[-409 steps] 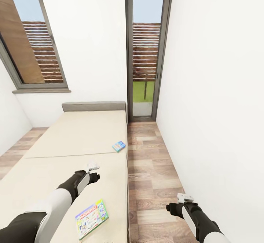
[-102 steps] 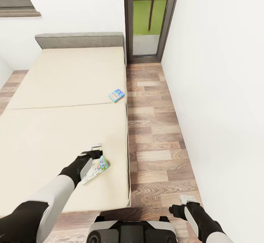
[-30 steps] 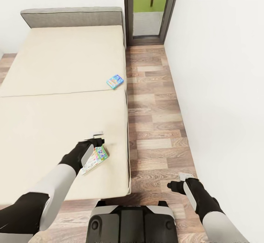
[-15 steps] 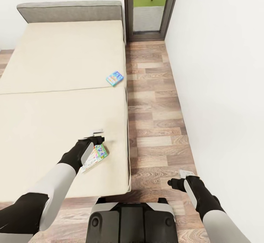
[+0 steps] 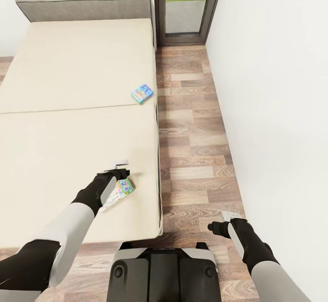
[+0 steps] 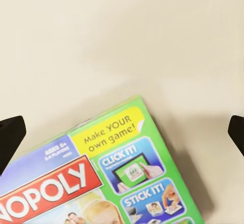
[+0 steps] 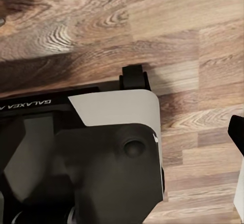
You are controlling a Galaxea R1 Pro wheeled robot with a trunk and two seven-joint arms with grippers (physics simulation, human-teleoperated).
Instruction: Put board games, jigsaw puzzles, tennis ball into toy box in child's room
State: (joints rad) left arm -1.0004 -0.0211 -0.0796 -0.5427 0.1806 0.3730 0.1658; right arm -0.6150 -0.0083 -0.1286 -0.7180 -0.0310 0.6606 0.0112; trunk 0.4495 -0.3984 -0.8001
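Note:
A green Monopoly board game (image 5: 119,191) lies flat on the cream bed (image 5: 68,128), near the bed's right edge. My left gripper (image 5: 121,169) hovers open just over its far corner. In the left wrist view the box (image 6: 101,178) sits below the two dark fingertips (image 6: 10,137), which stand wide apart at the picture's edges. A second, small blue board game (image 5: 142,93) lies farther up the bed, also by the right edge. My right gripper (image 5: 218,225) hangs open over the wooden floor, beside my base, with nothing in it.
The bed has a grey headboard (image 5: 86,5) at the far end. A strip of wood floor (image 5: 191,124) runs between the bed and the white wall (image 5: 282,87) to a glass door (image 5: 184,3). My base (image 7: 101,153) sits below the right arm.
The whole head view has slid slightly, so the camera moved. My left gripper stays over the Monopoly box's corner. The right arm is almost where it was.

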